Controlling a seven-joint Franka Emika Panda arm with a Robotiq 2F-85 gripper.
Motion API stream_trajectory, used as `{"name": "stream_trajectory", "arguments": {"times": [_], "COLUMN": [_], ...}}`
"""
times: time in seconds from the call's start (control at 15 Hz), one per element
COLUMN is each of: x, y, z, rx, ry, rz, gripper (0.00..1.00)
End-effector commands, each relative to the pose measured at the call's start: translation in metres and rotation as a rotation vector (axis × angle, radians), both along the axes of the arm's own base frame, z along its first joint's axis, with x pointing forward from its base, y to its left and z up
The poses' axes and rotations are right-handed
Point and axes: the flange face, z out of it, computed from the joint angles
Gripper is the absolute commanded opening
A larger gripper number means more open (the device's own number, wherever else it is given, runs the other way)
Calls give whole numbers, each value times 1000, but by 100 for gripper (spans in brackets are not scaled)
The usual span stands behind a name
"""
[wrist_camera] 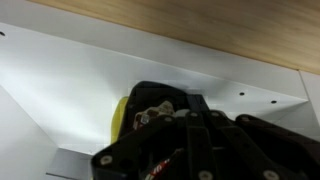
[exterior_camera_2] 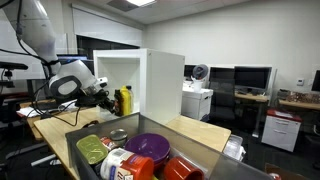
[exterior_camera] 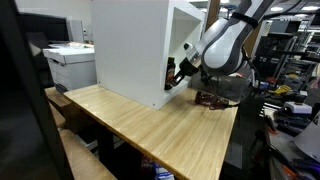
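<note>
A wooden table (exterior_camera: 150, 130) fills the lower half of an exterior view. It carries a white cabinet (exterior_camera: 130, 45) at upper centre of the frame, with its open side turned toward the right edge. My arm (exterior_camera: 225, 45) bends in from the upper right, and my gripper (exterior_camera: 173, 72) sits just inside that opening, low and near the cabinet floor.

In an exterior view, a grey bin (exterior_camera_2: 225, 158) takes the lower centre of the frame, with a purple bowl (exterior_camera_2: 150, 146) lying inside it. At centre left of that frame a yellow bottle (exterior_camera_2: 126, 101) stands upright on the cabinet floor, with my gripper just to its left.

My jaws are drawn fully together. I cannot tell whether they touch the bottle. In the wrist view the bottle shows as a yellow edge at lower centre, just behind my dark gripper and against the cabinet's white wall.
</note>
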Motion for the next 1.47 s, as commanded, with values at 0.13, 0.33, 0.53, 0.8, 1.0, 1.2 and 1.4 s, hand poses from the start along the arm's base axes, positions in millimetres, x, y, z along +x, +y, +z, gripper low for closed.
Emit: {"name": "stream_trajectory", "arguments": {"times": [0.13, 0.33, 0.53, 0.8, 1.0, 1.2, 1.4], "x": [1, 2, 2, 3, 6, 7, 7], "y": [-5, -3, -2, -6, -4, -5, -5], "z": [-3, -4, -4, -1, 2, 0, -1], "rx": [-40, -55, -65, -81, -86, -87, -85], "ry": [-10, -12, -17, -26, -35, -32, -31], "rz": [-14, -20, -28, -32, -22, -22, -23], "gripper": [3, 3, 3, 3, 3, 3, 3]}}
